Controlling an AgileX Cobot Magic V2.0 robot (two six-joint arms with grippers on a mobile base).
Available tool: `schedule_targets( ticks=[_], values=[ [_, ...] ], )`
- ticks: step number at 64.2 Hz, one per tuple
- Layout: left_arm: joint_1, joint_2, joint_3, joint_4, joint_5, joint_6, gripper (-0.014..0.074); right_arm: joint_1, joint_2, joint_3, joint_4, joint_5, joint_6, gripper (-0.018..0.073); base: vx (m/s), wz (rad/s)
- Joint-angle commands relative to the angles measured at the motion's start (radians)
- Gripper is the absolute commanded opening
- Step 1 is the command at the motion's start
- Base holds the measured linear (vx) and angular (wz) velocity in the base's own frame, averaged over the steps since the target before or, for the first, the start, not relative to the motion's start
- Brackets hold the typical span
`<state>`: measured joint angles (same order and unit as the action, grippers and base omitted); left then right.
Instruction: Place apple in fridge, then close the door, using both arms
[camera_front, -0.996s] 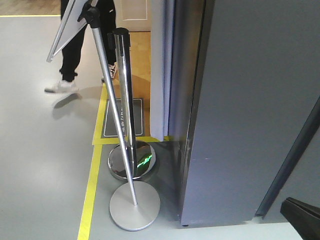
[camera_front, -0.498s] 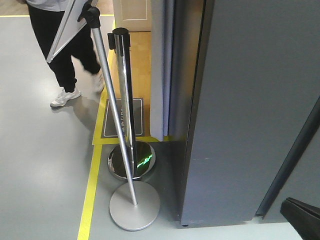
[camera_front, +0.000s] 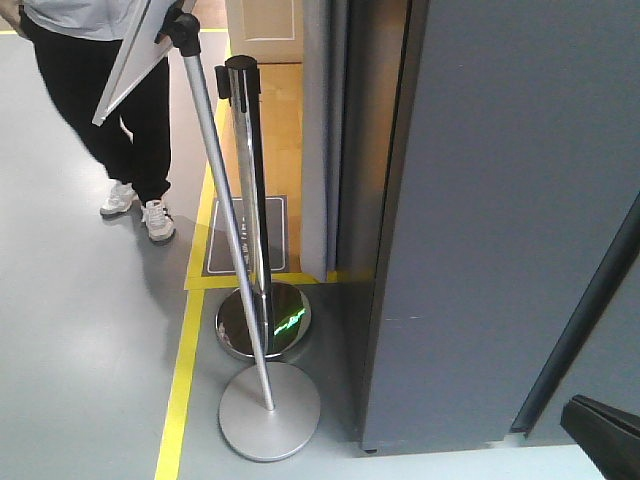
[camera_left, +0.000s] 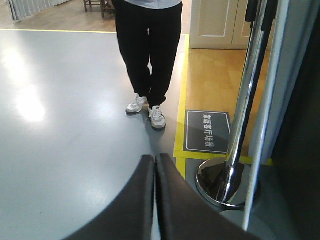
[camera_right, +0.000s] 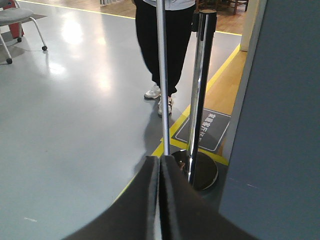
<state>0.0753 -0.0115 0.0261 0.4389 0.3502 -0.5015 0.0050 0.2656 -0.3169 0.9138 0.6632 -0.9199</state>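
The dark grey fridge fills the right of the front view, seen from outside; its interior does not show. It also fills the right edge of the right wrist view. A dark diagonal bar crosses its lower right. The apple is out of view. My left gripper is shut and empty, pointing at the grey floor. My right gripper is shut and empty, pointing at the floor beside the fridge. A black arm part shows at the front view's bottom right corner.
A chrome stanchion post on a round mirrored base and a leaning sign stand on a flat grey disc stand left of the fridge. A person in black trousers stands nearby. Yellow floor tape runs along the floor. An office chair is far left.
The person has walked closer and now stands with both feet together by the sign stand. My left gripper has moved down slightly; the right gripper and the fridge have not moved.
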Motion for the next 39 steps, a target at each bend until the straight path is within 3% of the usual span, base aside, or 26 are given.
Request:
schedule_targets(
  ticks=[1, 39],
  values=[
    [-0.005, -0.017, 0.028, 0.008, -0.059, 0.001, -0.0006, -0.004, 0.009, -0.025, 0.034, -0.038, -0.004, -0.0002, 0.0, 0.0],
    [-0.004, -0.017, 0.027, 0.08, -0.084, 0.0, -0.0006, -0.004, 0.009, -0.025, 0.034, -0.037, -0.004, -0.0002, 0.0, 0.0]
  ],
)
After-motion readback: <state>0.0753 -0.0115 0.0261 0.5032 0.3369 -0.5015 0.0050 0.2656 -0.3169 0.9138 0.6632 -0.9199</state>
